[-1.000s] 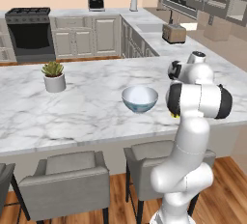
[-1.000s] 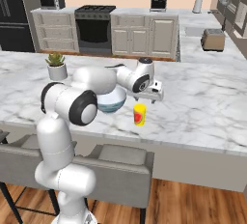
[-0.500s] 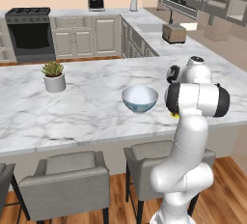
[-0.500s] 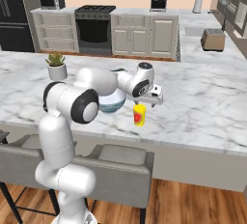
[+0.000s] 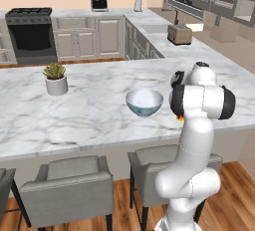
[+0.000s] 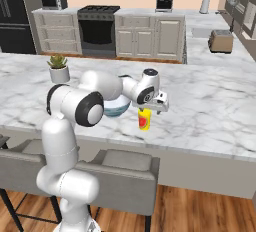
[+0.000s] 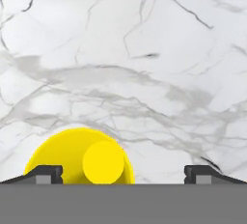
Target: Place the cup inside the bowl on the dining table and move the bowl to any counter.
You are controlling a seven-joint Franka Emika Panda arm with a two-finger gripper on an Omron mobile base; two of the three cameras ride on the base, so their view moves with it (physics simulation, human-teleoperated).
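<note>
The small yellow cup [image 6: 144, 118] with a red patch stands upright on the dining table [image 6: 210, 111] near its front edge. My gripper [image 6: 151, 108] hangs open just above it, pointing down. From the hand view the cup [image 7: 79, 158] lies off to the left, its rim reaching under the left fingertip and apart only from the right one. The bowl [image 5: 144, 101], white inside and bluish-grey outside, sits on the marble [image 5: 89, 120] just left of the cup. In the right base view my arm covers part of the bowl [image 6: 116, 108]. A sliver of the cup [image 5: 179, 119] peeks from behind my arm.
A potted plant [image 5: 56, 79] stands far left on the table. Grey chairs [image 5: 74, 185] are tucked under its front edge. Behind, a counter [image 5: 159, 38] carries a toaster [image 5: 180, 34], with the stove [image 6: 97, 28] further back.
My hand has sunk slightly and shifted a little left over the cup, jaws still wide. The cup and the bowl have not moved.
</note>
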